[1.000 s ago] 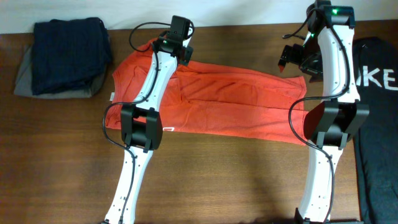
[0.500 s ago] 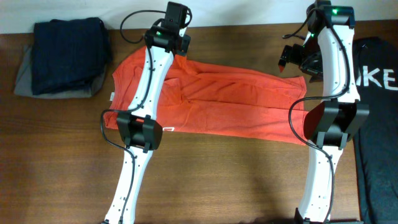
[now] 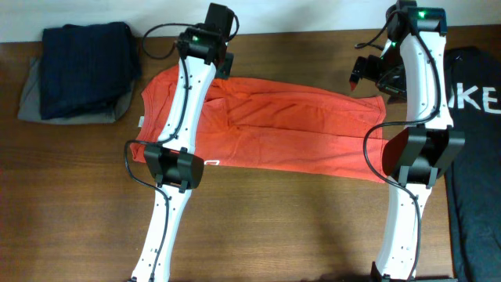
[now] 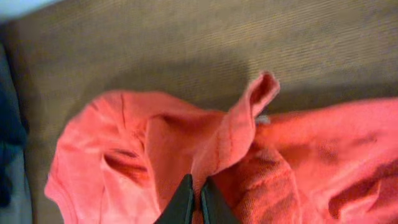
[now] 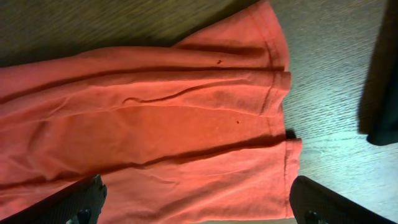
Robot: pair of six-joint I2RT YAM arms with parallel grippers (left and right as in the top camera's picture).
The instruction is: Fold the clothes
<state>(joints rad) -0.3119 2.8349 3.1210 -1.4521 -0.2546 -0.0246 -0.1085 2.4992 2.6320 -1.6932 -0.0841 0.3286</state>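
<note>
Orange-red shirt (image 3: pixel 297 129) lies on the desk (image 3: pixel 274 219); left pincer (image 4: pixel 194 186) clamps its far-left fold, right pincer (image 5: pixel 196 194) spread apart.

This looks like a robotics laboratory or a test station, not a home. Two white and black robot arms, the left arm (image 3: pixel 188 102) and the right arm (image 3: pixel 427 78), rise from the near edge of a dark wooden table (image 3: pixel 297 227). Black cables (image 3: pixel 365 153) hang in loops along them. A small green light (image 3: pixel 423 13) glows on top of the right arm. Behind the table is a plain light wall (image 3: pixel 313 14). On the table lie only clothes: an orange-red T-shirt (image 3: pixel 297 133) spread out, a folded dark blue pile (image 3: pixel 82 66) on a grey piece (image 3: pixel 27 100) at the left, and a black garment (image 3: pixel 473 141) with white letters at the right.
</note>
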